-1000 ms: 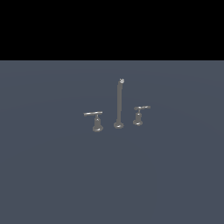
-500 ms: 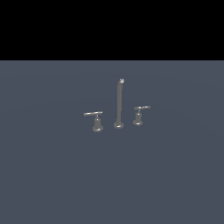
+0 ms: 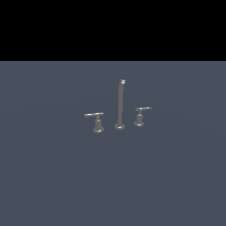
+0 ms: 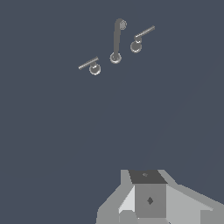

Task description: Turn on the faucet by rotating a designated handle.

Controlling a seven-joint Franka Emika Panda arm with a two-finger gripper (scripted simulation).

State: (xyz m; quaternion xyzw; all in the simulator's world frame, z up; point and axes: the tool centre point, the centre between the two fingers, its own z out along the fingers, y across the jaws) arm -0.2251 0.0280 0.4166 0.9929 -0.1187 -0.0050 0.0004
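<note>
Dim, flat, even light in both views (no glare), slightly soft low-resolution renders, only faint shadows.

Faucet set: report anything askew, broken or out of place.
Nothing stands out. The spout stands upright between the handle and the smaller handle, all three on their bases. The gripper is far off.

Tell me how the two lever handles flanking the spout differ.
The handle on the exterior view's left has the longer lever bar and slightly bigger base; the smaller handle on the right has a shorter bar. Both are grey metal T-shapes on flared round bases, beside the spout, untouched.
</note>
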